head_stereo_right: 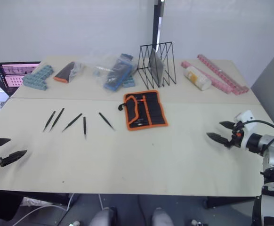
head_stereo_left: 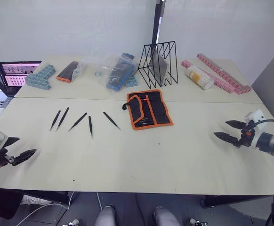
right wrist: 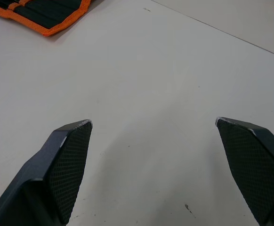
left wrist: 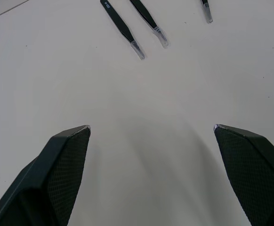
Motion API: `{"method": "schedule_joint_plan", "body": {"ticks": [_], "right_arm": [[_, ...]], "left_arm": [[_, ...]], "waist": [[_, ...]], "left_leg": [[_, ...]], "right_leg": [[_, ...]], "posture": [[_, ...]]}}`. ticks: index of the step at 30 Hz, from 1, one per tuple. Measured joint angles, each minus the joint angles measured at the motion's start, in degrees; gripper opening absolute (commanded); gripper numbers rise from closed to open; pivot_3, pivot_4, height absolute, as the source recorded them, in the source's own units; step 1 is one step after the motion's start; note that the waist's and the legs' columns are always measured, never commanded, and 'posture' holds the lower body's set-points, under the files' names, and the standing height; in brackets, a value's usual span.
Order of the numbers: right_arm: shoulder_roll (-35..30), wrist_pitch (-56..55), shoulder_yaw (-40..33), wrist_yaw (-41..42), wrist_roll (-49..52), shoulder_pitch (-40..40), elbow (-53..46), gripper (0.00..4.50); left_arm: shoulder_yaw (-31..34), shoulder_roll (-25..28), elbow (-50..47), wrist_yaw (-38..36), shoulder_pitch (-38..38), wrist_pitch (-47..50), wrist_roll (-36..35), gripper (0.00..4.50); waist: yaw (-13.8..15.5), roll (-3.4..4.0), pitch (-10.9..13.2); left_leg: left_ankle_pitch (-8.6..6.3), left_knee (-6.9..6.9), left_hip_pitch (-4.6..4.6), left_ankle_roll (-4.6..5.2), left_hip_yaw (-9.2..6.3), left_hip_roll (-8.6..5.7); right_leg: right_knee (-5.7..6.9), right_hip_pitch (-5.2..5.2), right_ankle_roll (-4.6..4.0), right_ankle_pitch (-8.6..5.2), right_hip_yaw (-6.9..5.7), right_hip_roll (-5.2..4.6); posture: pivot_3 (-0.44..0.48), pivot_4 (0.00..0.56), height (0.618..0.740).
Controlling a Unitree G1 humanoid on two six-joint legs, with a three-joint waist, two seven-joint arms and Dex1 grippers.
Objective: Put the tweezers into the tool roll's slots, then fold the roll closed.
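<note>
Beige surface: a wide, matte, pale beige desk [head_stereo_left: 141, 160] made of two tops butted together, the seam running across between the near and far halves.
Room: plain white wall behind; a black upright post rises behind the far edge; a grey panel stands at the robot's right.
Tweezers: five slim black pointed metal tweezers [head_stereo_left: 77, 121] lie loose in a fanned row on the near top, left of centre, apart from each other; none is in a pocket.
Tool roll: the flat black fabric tool roll with orange edging [head_stereo_left: 149, 109] lies unfolded near the desk's middle, just right of the tweezers, its narrow black fabric slots [head_stereo_left: 153, 110] facing up.
Left tool: the left two-fingered black tool [head_stereo_left: 15, 150] hovers at the near left edge, released, fingers spread wide, holding nothing, well apart from the tweezers.
Right tool: the right two-fingered black tool [head_stereo_left: 229, 131] hovers over the right side, also spread wide and empty, well apart from the roll.
Far top: a black wire rack [head_stereo_left: 159, 63], clear plastic bags with blue items [head_stereo_left: 116, 70], teal blocks [head_stereo_left: 40, 76], a small black-and-orange pouch [head_stereo_left: 68, 71], pink strips [head_stereo_left: 221, 73] and a pale bottle [head_stereo_left: 199, 76].
Left edge: a laptop with a lit screen [head_stereo_left: 13, 71].
</note>
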Motion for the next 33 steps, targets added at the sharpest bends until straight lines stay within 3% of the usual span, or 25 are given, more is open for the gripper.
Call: {"method": "schedule_joint_plan", "body": {"ticks": [6, 11, 15, 21, 26, 33], "right_arm": [[1.91, 4.79, -1.21, -5.60, 0.98, 0.74, -5.04, 4.50], [7.69, 12.12, 0.67, -10.85, 1.32, 3.88, -19.01, 4.50], [13.73, 28.23, 2.81, -15.06, 6.00, 2.24, -29.52, 4.50], [24.06, 40.02, 6.74, -25.85, 7.79, -3.48, -37.21, 4.50], [28.87, 43.47, 11.35, -29.33, 5.82, -5.46, -36.81, 4.50], [39.22, 39.83, 11.12, -34.52, 5.61, -8.42, -28.42, 4.50]], "left_arm": [[0.77, -1.43, -9.12, -0.94, 2.13, 6.78, -4.51, 4.46], [2.50, -3.83, -24.47, 2.84, 4.78, 12.46, -7.24, 4.46], [0.71, -11.62, -39.62, 9.16, 8.44, 18.92, -10.11, 4.46], [-7.92, -22.45, -55.21, 19.93, 9.45, 26.49, -11.35, 4.46], [-10.10, -26.44, -58.68, 23.46, 10.02, 28.01, -11.88, 4.46], [-10.93, -27.97, -60.12, 24.79, 10.43, 28.43, -12.57, 4.46]], "waist": [[0.07, 0.00, 0.00], [0.11, 0.00, -0.01], [0.07, 0.02, -0.02], [0.74, -0.04, -0.04], [1.08, -0.06, -0.05], [0.87, -0.09, -0.08]], "left_leg": [[0.01, 0.06, 0.00, -0.01, -0.01, 0.02], [0.01, 0.12, 0.01, -0.02, -0.03, 0.01], [0.02, 0.21, 0.02, -0.02, -0.08, 0.01], [0.01, 0.41, -0.02, -0.01, -0.18, -0.01], [0.00, 0.45, -0.05, 0.00, -0.23, -0.07], [0.00, 0.43, -0.05, -0.01, -0.30, -0.06]], "right_leg": [[0.15, 0.00, 0.00, 0.00, -0.01, 0.02], [0.34, -0.02, 0.00, 0.00, 0.02, 0.02], [0.52, -0.03, -0.01, 0.01, 0.01, 0.05], [0.69, -0.03, -0.01, 0.01, 0.00, 0.07], [0.67, -0.03, -0.01, 0.01, -0.01, 0.04], [0.72, -0.05, -0.01, 0.01, -0.07, 0.07]], "posture": [[0.000, 0.150, 0.734], [0.000, 0.150, 0.734], [0.000, 0.150, 0.734], [0.000, 0.150, 0.734], [0.000, 0.150, 0.734], [0.000, 0.150, 0.734]]}}
